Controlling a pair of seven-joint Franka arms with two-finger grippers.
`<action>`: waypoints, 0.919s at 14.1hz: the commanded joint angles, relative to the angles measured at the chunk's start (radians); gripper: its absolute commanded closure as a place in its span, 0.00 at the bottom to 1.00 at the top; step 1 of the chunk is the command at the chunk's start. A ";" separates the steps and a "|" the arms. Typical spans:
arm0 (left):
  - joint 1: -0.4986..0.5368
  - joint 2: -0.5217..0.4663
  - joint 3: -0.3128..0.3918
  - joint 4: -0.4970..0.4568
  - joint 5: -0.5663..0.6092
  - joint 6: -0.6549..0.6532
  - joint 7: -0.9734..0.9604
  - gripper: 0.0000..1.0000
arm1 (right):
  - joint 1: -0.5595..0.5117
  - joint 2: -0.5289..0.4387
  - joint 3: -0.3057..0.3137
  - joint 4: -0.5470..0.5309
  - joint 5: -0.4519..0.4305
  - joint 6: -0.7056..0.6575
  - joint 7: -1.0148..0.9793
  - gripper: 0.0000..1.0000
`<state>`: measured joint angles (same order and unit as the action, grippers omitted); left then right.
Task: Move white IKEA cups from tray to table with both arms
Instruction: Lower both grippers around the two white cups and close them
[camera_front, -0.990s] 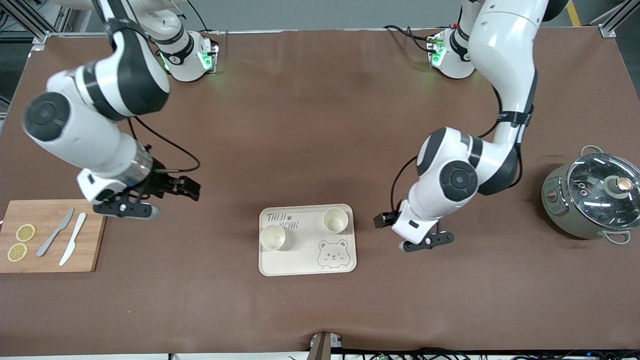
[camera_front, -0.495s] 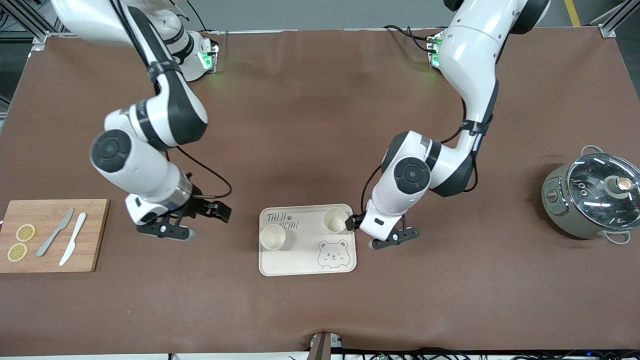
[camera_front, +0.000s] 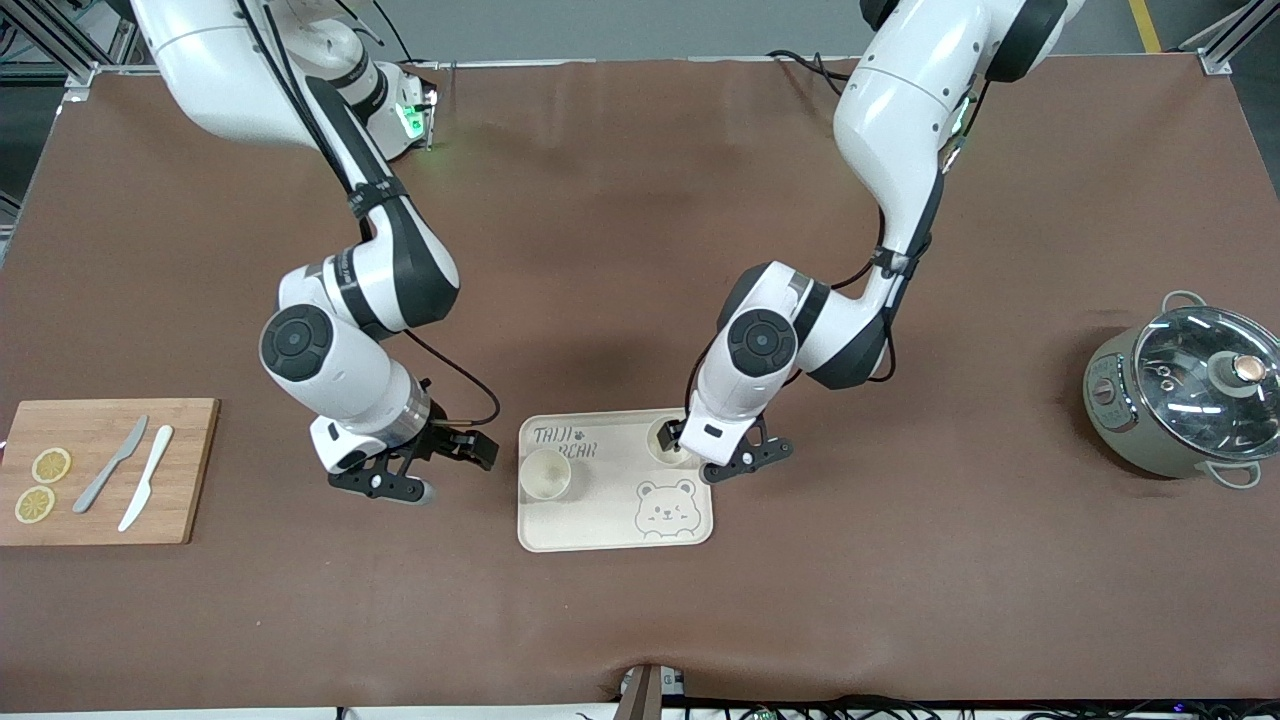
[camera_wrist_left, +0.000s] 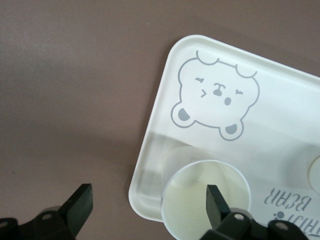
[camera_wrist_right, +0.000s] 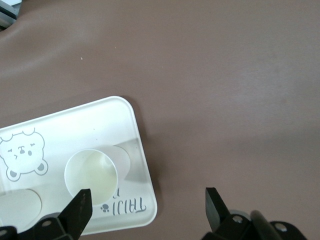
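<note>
Front view: two white IKEA cups standing on tray (camera_front: 610, 520). Left gripper (camera_front: 700, 452) hanging over tray corner, above one cup (camera_front: 664, 440). Right gripper (camera_front: 447, 462) hovering over table just beside tray, other cup (camera_front: 545, 472) close by.

Left wrist view: fingers (camera_wrist_left: 216, 200) spread wide, one over cup (camera_wrist_left: 200, 202) rim.

Right wrist view: fingers (camera_wrist_right: 80, 207) gaping wide, empty; cup (camera_wrist_right: 92, 172) beside one fingertip.

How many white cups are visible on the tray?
2. One cup stands toward the right arm's end of the tray; the other cup stands toward the left arm's end, under the left gripper.
</note>
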<state>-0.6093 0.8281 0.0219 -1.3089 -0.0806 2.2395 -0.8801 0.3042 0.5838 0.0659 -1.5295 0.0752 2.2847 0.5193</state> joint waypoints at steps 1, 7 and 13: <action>-0.026 0.025 0.012 0.017 0.086 0.003 -0.023 0.00 | 0.029 0.048 -0.011 0.041 -0.008 0.027 0.051 0.00; -0.049 0.046 0.010 0.016 0.116 0.003 -0.013 0.17 | 0.046 0.091 -0.012 0.054 -0.006 0.082 0.054 0.00; -0.046 0.045 0.009 0.016 0.110 0.003 -0.014 0.94 | 0.075 0.129 -0.017 0.052 -0.011 0.140 0.090 0.00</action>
<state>-0.6522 0.8675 0.0259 -1.3079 0.0132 2.2396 -0.8822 0.3482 0.6827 0.0648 -1.5041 0.0752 2.4006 0.5721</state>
